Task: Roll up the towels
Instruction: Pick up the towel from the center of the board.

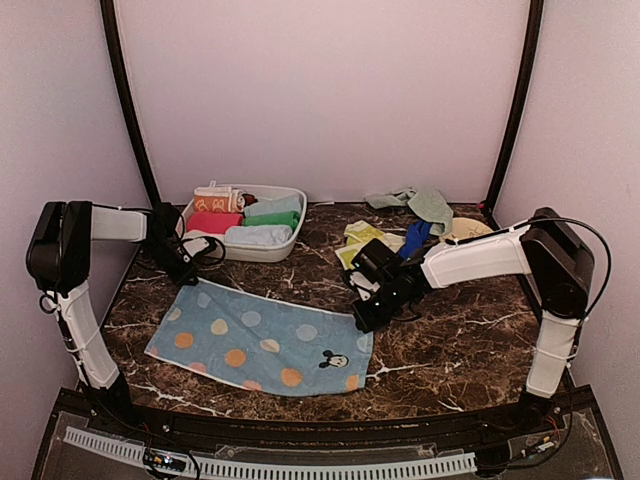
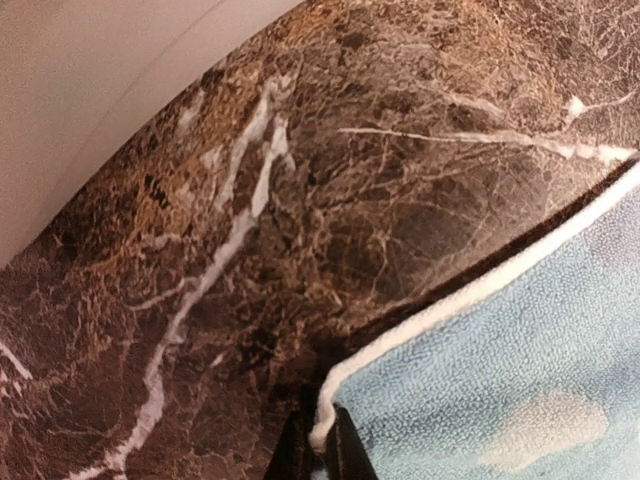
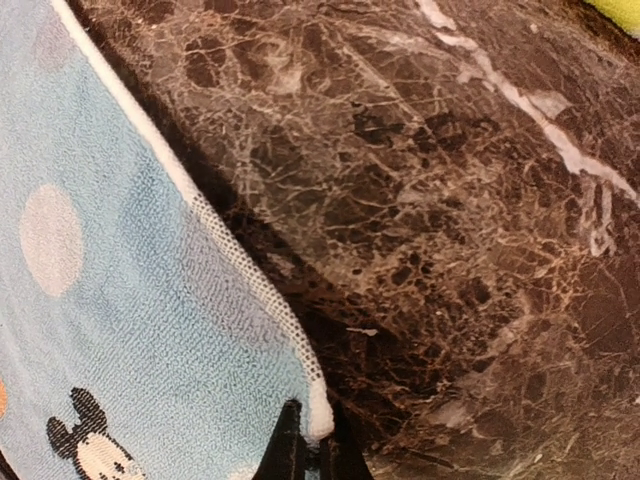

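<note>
Lying flat across the near middle of the marble table (image 1: 470, 340) is the blue spotted towel (image 1: 260, 345), spread open with its orange and cream dots facing up and a cartoon mouse (image 1: 328, 358) printed near its right end. Each arm has hold of one far corner. The left gripper (image 1: 186, 268) is clenched on the far left corner; seen from its wrist, the white hem runs straight down between the two dark fingertips (image 2: 350, 462). The right gripper (image 1: 364, 318) pinches the far right corner the same way, close to the mouse. Just behind the left gripper sits a white tub (image 1: 262, 253) packed with rolled towels (image 1: 262, 236). At the back right lie loose towels (image 1: 425, 205), crumpled, beside a beige disc (image 1: 470, 228).
</note>
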`<state>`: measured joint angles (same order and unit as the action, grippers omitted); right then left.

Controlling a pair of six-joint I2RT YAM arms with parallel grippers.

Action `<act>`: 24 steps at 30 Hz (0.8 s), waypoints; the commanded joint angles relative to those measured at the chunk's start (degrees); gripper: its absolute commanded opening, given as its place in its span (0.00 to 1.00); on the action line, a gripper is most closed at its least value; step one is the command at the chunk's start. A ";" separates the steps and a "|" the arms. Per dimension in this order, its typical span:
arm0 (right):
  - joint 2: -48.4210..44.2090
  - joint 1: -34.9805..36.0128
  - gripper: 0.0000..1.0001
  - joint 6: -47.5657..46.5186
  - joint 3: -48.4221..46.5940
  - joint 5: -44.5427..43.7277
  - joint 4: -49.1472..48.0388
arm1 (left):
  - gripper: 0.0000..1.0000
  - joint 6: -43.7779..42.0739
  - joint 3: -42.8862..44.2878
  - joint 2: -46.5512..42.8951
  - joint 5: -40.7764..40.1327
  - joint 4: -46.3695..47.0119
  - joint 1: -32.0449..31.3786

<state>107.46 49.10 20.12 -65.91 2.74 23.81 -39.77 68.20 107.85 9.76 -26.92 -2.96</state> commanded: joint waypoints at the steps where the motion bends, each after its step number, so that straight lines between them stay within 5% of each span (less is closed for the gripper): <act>1: -1.90 -1.67 0.00 -1.24 -2.83 -2.61 1.02 | 0.00 -0.03 -1.41 -5.15 1.31 -5.54 0.90; 14: -9.29 -1.68 0.00 -4.14 -7.47 -1.77 5.69 | 0.00 -0.46 1.64 -18.68 6.33 -16.25 0.96; 24: -34.17 5.61 0.00 2.66 2.91 -4.83 10.54 | 0.00 -2.74 5.25 -40.78 7.89 -33.21 0.92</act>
<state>82.65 51.46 18.41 -67.00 -0.27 31.35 -40.84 69.82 75.61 15.66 -48.84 -2.39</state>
